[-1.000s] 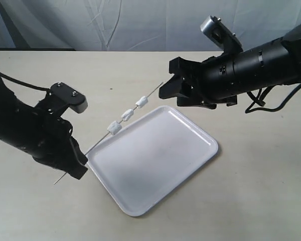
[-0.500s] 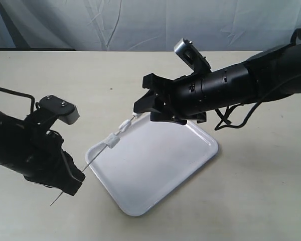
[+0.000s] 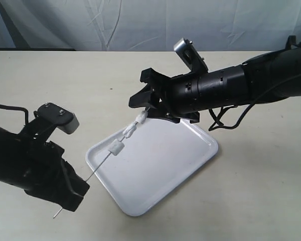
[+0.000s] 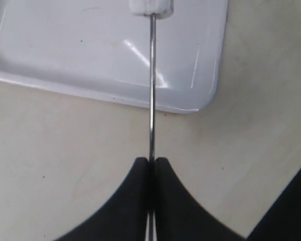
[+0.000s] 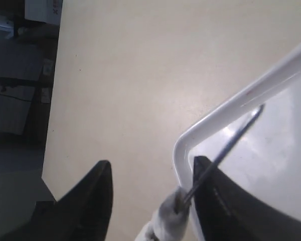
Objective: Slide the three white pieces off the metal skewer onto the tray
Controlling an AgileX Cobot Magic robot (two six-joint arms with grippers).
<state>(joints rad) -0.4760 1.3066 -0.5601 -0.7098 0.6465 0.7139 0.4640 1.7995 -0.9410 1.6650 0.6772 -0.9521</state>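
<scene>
I'm at the stripping step, and none of it is done: all three white pieces [image 3: 129,131] sit threaded on the skewer [image 3: 98,168]. They are strung in a line that appears to hang over the tray [image 3: 210,145], along the edge running from the corner nearest my left tool [image 3: 80,188] up toward my right tool [image 3: 146,106]. Nothing lies in the tray.

The left tool is pinched tight on the skewer's lower end, off the tray's corner and over the bare counter [image 3: 271,201]. The wrist view shows its fingers [image 4: 135,175] pressed together with the rod running out between them. From there the rod slopes up across the tray.

The right tool's jaws stand apart, straddling the free tip. From its wrist camera I see the tip over the tray's rim, with the uppermost piece [image 5: 169,216] just beside one finger.

As I judge it, the next move is to bring the right jaws in gently on that top piece. I would then draw the rod back with the left tool, or pull the piece forward, so it slips off the tip and drops inside the rim. The lumps look soft, so a hard squeeze could crush one or bend the thin rod.

I can read no brand or label. A pale box [image 5: 42,7] beyond the counter carries dark marks too small to make out.
</scene>
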